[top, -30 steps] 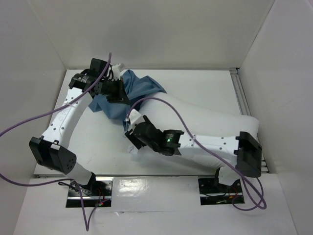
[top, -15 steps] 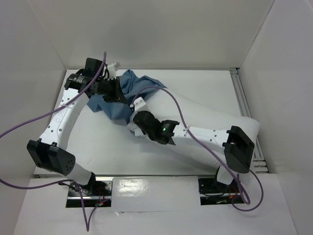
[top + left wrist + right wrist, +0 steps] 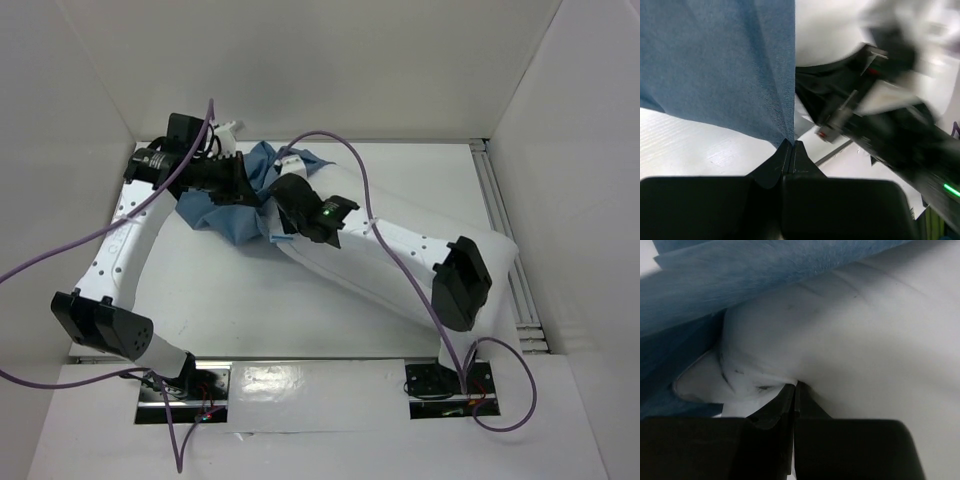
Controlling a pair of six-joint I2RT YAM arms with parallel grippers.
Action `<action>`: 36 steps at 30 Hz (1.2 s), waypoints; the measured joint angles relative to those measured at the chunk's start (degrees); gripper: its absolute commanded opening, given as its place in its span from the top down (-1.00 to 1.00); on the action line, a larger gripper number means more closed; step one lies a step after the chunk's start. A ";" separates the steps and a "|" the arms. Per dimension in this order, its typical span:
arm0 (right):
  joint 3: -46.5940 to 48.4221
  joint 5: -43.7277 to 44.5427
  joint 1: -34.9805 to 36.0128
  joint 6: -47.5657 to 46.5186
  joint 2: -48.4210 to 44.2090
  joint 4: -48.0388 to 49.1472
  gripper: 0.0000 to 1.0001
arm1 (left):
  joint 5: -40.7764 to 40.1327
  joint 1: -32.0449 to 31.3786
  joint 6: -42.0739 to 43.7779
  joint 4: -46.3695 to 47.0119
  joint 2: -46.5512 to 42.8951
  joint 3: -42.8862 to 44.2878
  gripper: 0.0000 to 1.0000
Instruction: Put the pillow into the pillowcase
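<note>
The pillowcase (image 3: 225,215) lies bunched in the upper left of the top view on the counter (image 3: 220,300). The pillow (image 3: 350,275) stretches from the blue cloth down toward the right edge, with its leading corner at the case's opening. The left hand (image 3: 791,145) is closed, pinching a fold at the edge of the blue cloth. The right hand (image 3: 794,387) is closed on a pinch of the pillow's white cover at that corner, with blue cloth arching just above it. Both things look light and soft. The case is limp and will likely sag shut unless its rim is held up. The pillow is plump and will squash and bulge rather than slide. Corners and seams seem the best hold; a shallow pinch of cover may slip free.
</note>
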 measured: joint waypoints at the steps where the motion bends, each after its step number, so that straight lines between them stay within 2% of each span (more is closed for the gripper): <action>1: 0.59 -0.81 -0.37 0.74 1.22 -0.42 1.00 | 0.24 0.00 0.07 -0.11 -0.04 0.72 1.00; 7: 1.11 -7.56 -4.44 5.99 5.53 -0.72 1.00 | 0.85 0.02 0.13 -1.18 -0.31 2.34 1.00; 17: -6.29 -11.63 -6.36 13.20 1.73 7.34 1.00 | 4.74 -0.59 -0.46 0.87 -0.28 2.03 0.97; 18: -6.27 -11.61 -6.43 13.68 1.66 7.65 0.92 | 4.85 -0.90 -0.52 1.27 -0.28 1.75 0.83; 19: -6.27 -11.63 -6.47 14.16 1.64 7.87 0.72 | 4.87 -1.22 -0.52 1.36 -0.09 1.68 0.51; 21: -6.58 -11.85 -6.69 15.21 1.42 8.50 0.28 | 5.35 -1.60 -0.79 1.55 0.35 1.68 0.37; 25: -10.29 -10.78 -7.54 15.78 -2.32 11.26 -0.02 | 5.11 -1.70 -1.55 1.27 0.48 1.79 0.18; 27: -11.32 -9.64 -8.00 15.47 -5.42 10.84 -0.05 | 4.70 -1.73 -1.42 0.74 0.96 2.38 0.05; 31: -12.76 -6.16 -9.16 13.62 -13.60 8.70 -0.13 | 4.00 -1.81 -1.42 0.68 2.91 3.41 0.10; 35: -13.33 -4.59 -10.93 11.19 -20.13 5.81 -0.13 | -0.72 -2.38 -1.60 0.87 4.61 3.23 0.51; 36: -13.33 -4.55 -11.19 10.54 -20.90 5.16 -0.10 | -2.75 -2.60 -1.97 1.70 4.68 2.49 0.55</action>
